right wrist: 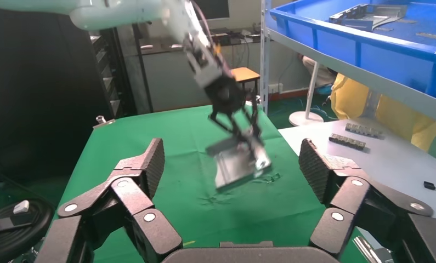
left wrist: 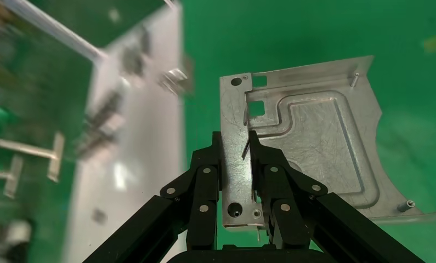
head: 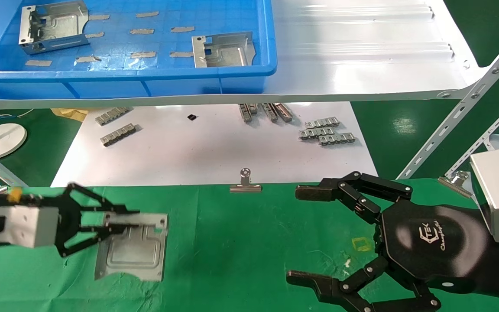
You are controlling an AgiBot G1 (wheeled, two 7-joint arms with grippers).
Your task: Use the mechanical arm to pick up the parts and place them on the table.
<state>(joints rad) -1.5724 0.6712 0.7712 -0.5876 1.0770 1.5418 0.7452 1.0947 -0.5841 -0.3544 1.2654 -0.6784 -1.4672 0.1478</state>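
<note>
— Two grippers in view; where does each one sit?

— My left gripper (head: 117, 222) reaches in slanting down from the left, over the near-left part of the green table (head: 232, 242). Its thin black link fingers (left wrist: 204, 181) are closed on the upturned perforated edge of one silver part (head: 132, 249), one finger on each side of that wall. My right gripper (head: 299, 234) sits at the near right, glossy hexagonal palm facing up, its two jointed fingers spread wide with nothing between them.

— How does the held part lie?

— It is roughly square, stamped sheet metal with a stepped embossed ridge. In the head view it sits low over the cloth, its curved-notch edge on the near side and the gripped wall on the far side. From the right wrist view it hangs tilted under my left gripper; whether any corner touches the cloth I cannot tell.

— And the others?

— Two more parts lie in the blue plastic bin (head: 249, 69) on the white ribbed shelf (head: 362, 47) at the far side: one (head: 52, 27) at the far left, one (head: 223, 50) near the bin's right wall. Grey tape scraps (head: 142, 31) dot the bin floor.

— What else is around?

— Beyond the table's far edge, a white sheet (head: 197, 151) carries small grey comb-like strips (head: 327, 131). A silver binder clip (head: 245, 182) grips the wrinkled cloth at that edge.
</note>
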